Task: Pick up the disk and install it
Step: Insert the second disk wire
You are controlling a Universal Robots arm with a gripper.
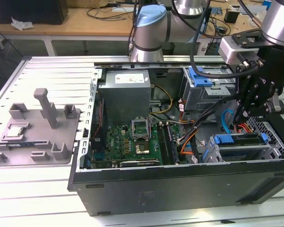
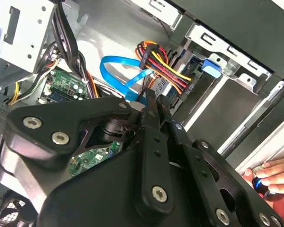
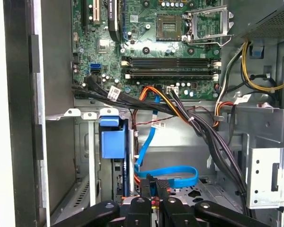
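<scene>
The disk (image 1: 239,147) lies in the lower drive bay at the exterior view's right, its blue bracket (image 1: 226,139) facing the motherboard. The first wrist view shows the same bracket (image 3: 112,143) standing edge-on in the bay slot. My gripper (image 1: 241,113) hangs just above that bay, apart from the disk. Its black fingers (image 3: 146,187) are closed on something thin, and the gripper (image 2: 154,101) looks shut in the second wrist view too. A blue flat cable (image 3: 166,172) loops right under the fingertips.
The open computer case (image 1: 180,184) holds a motherboard (image 1: 132,142), a power supply (image 1: 125,92) and an upper drive cage with a blue latch (image 1: 199,76). Bundled wires (image 2: 163,66) run beside the bay. A person's hand (image 2: 274,175) rests outside the case. A grey fixture tray (image 1: 38,127) lies left.
</scene>
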